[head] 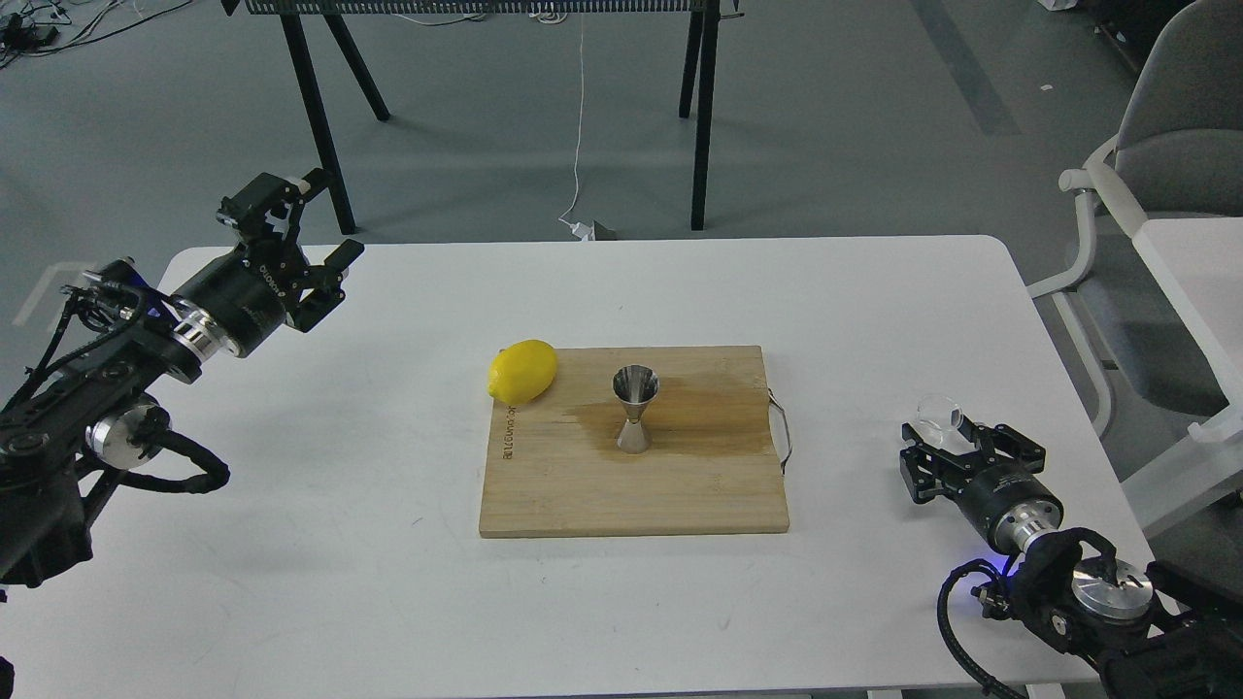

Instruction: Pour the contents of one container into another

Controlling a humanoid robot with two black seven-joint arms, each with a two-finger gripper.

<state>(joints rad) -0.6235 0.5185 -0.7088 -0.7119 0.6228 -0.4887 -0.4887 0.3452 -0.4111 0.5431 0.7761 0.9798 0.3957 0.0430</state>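
Note:
The clear glass cup [939, 412] stands on the white table [388, 602] at the right, off the board. My right gripper [963, 442] lies low just in front of it, open, with the cup at its fingertips; I cannot tell whether they touch it. The steel jigger [634, 411] stands upright in the middle of the wooden cutting board [680, 495]. My left gripper [296, 225] hovers open over the table's far left corner, holding nothing.
A yellow lemon [522, 371] rests at the board's far left corner. A damp stain darkens the board around the jigger. A grey chair [1156, 146] and a second white surface [1194, 282] stand to the right; black table legs behind.

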